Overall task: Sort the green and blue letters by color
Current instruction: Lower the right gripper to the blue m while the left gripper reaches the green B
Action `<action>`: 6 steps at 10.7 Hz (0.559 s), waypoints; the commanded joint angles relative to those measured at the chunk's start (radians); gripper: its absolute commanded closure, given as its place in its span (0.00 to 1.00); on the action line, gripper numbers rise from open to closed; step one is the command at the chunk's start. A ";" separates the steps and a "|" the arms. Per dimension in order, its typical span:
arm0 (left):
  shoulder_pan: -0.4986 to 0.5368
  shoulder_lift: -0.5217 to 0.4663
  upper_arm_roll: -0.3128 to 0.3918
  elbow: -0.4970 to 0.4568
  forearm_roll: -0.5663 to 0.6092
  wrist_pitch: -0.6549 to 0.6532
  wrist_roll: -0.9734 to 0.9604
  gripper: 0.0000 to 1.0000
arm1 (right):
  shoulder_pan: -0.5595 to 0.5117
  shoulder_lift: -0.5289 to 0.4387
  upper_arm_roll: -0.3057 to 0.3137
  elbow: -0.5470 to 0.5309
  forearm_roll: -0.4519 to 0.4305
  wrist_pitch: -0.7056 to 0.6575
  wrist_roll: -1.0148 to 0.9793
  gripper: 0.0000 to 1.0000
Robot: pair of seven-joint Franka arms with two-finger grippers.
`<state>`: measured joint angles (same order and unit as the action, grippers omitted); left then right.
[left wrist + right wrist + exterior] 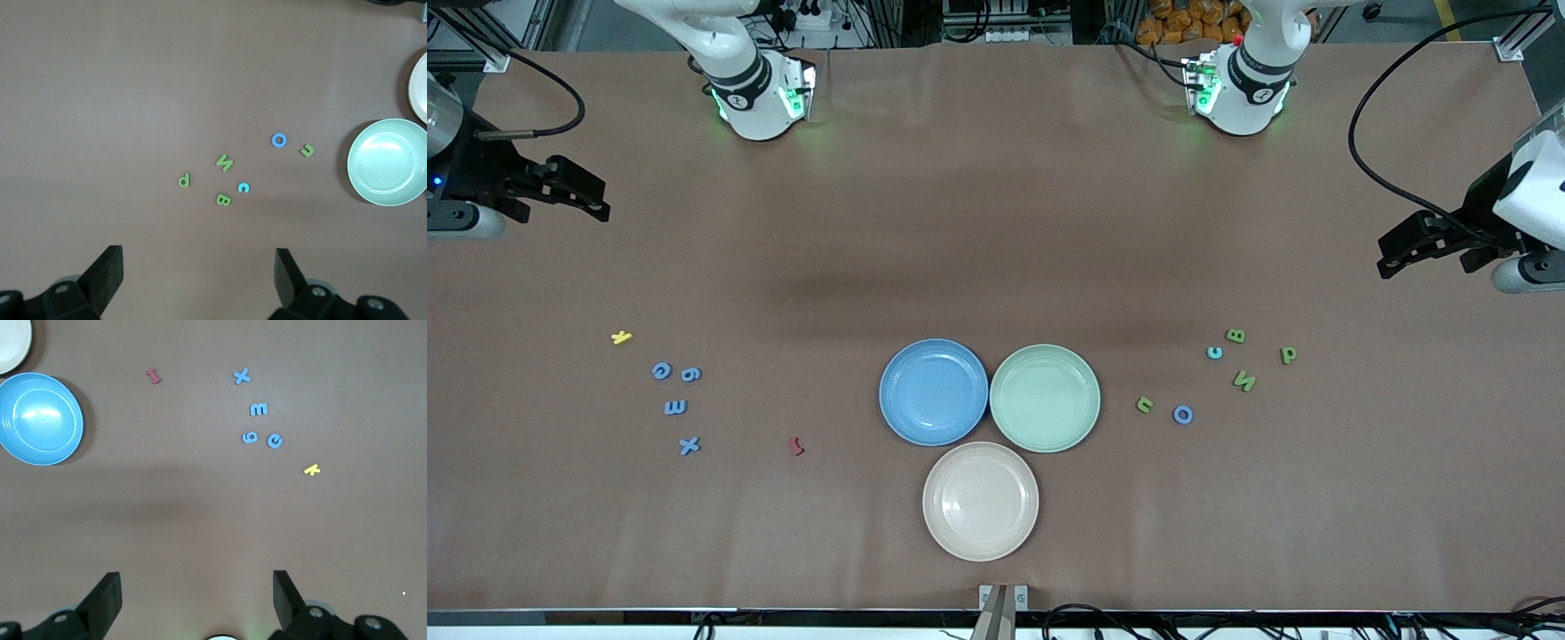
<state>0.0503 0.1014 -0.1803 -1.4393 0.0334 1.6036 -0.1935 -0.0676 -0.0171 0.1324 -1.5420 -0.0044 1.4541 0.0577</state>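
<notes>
Several blue letters [675,407] lie in a cluster toward the right arm's end of the table, and they show in the right wrist view [259,409]. Several green letters [1244,381], a blue O [1183,414] and a light blue c [1215,353] lie toward the left arm's end, and the left wrist view shows them [225,162]. My left gripper [1392,253] [198,267] is open and empty, high over the table's left-arm end. My right gripper [591,200] [197,590] is open and empty, high over the right-arm end.
A blue plate [933,391], a green plate [1045,397] and a beige plate [980,500] sit empty together at the table's middle, the beige one nearest the front camera. A yellow letter [622,337] and a dark-red squiggly piece [797,445] lie by the blue cluster.
</notes>
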 commanded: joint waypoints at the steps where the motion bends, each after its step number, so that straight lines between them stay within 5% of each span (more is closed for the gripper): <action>1: 0.008 -0.008 -0.001 -0.009 -0.012 0.004 0.051 0.00 | -0.012 -0.037 0.006 -0.038 -0.016 0.006 -0.013 0.00; 6: 0.061 0.033 0.002 -0.070 -0.012 0.025 0.141 0.00 | -0.015 -0.020 0.003 -0.052 -0.016 0.011 -0.031 0.00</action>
<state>0.0594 0.1132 -0.1778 -1.4550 0.0334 1.6020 -0.1605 -0.0679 -0.0236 0.1321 -1.5538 -0.0048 1.4541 0.0572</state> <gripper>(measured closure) 0.000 0.000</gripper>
